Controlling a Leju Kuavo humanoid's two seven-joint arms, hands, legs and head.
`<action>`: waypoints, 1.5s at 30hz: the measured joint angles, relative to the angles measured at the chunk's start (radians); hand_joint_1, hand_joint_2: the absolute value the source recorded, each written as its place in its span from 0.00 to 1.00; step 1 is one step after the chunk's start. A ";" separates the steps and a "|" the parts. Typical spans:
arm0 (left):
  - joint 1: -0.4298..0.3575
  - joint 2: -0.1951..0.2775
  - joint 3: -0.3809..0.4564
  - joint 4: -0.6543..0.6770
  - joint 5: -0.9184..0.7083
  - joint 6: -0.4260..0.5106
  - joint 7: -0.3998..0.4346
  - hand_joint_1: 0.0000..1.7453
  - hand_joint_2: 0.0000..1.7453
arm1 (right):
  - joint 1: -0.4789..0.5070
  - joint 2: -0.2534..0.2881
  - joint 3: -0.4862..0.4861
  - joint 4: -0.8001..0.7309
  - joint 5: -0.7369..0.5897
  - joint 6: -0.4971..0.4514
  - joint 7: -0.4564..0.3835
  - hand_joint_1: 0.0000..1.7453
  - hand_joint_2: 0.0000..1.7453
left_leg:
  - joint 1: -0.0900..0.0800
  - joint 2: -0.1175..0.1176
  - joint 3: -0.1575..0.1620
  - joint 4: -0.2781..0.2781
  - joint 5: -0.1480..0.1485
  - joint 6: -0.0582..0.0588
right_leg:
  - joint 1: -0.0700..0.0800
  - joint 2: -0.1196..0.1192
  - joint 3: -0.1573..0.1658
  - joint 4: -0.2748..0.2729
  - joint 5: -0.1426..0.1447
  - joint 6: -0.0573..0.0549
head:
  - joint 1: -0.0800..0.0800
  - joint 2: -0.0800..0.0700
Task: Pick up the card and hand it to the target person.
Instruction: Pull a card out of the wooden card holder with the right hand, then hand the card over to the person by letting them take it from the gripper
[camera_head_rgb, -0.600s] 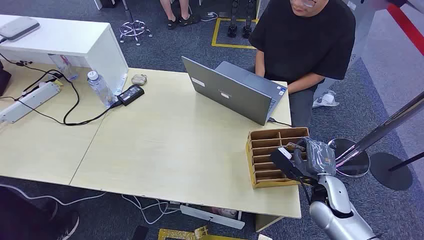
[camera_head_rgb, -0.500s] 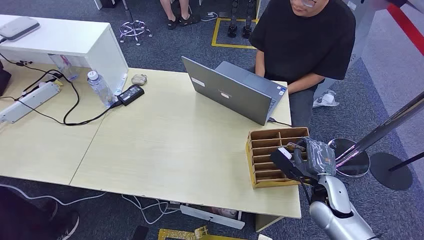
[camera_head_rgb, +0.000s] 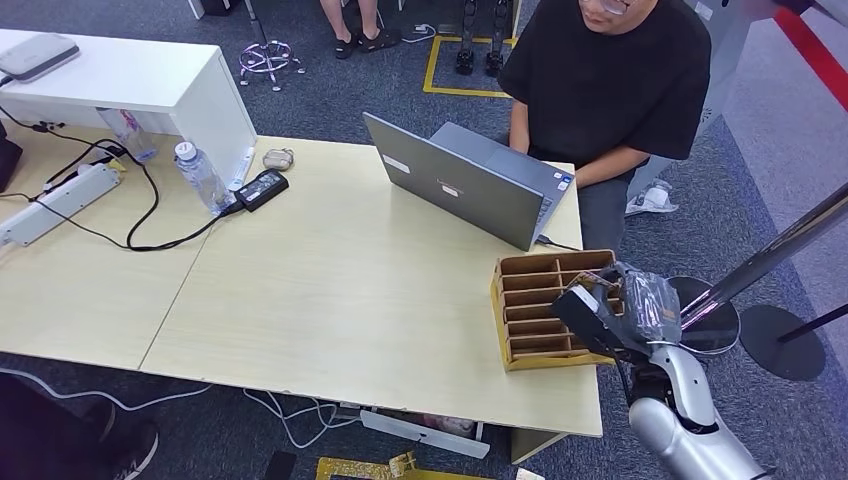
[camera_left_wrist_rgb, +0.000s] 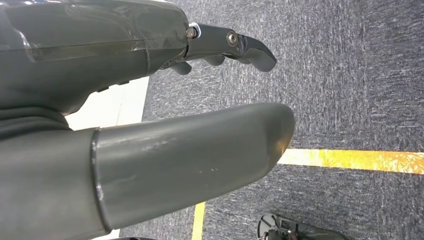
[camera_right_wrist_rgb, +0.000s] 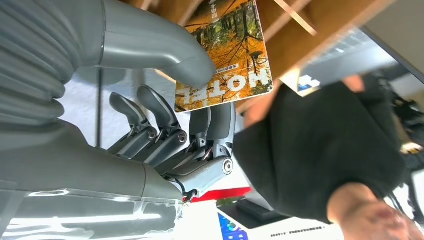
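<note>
Your right hand (camera_right_wrist_rgb: 165, 125) pinches a hotel card (camera_right_wrist_rgb: 227, 52) between thumb and fingers, just above the wooden slotted card holder (camera_head_rgb: 530, 310) at the table's (camera_head_rgb: 350, 290) four o'clock corner. The grip catches one edge of the card, so a quick swing could twist it loose. The seated person (camera_head_rgb: 605, 90) is at one o'clock behind an open laptop (camera_head_rgb: 460, 180); reaching low risks clipping its lid or the holder's dividers. Your left hand (camera_left_wrist_rgb: 150, 115) hangs over the carpet, fingers apart, holding nothing.
</note>
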 joint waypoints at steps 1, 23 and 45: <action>0.000 0.001 0.000 0.000 -0.001 -0.003 0.000 0.00 0.00 | 0.000 -0.004 -0.003 -0.014 -0.016 -0.002 -0.011 0.91 1.00 | 0.000 0.000 0.000 0.000 0.000 0.000 | 0.000 0.000 0.000 0.000 0.000 0.000 | 0.000 0.000; -0.001 -0.005 0.000 0.002 -0.027 -0.001 -0.001 0.00 0.00 | -0.055 -0.018 -0.102 -0.098 -0.130 -0.147 -0.202 0.86 1.00 | 0.000 0.000 -0.001 0.000 0.000 0.000 | 0.000 0.000 0.000 0.000 0.000 0.000 | 0.000 0.000; -0.002 -0.004 -0.008 0.002 -0.062 -0.017 0.024 0.00 0.00 | -0.273 0.150 -0.084 0.406 -0.095 -0.174 -0.303 0.85 1.00 | 0.000 0.000 -0.001 0.000 0.000 0.000 | 0.000 -0.001 0.000 0.000 0.000 0.000 | 0.000 0.000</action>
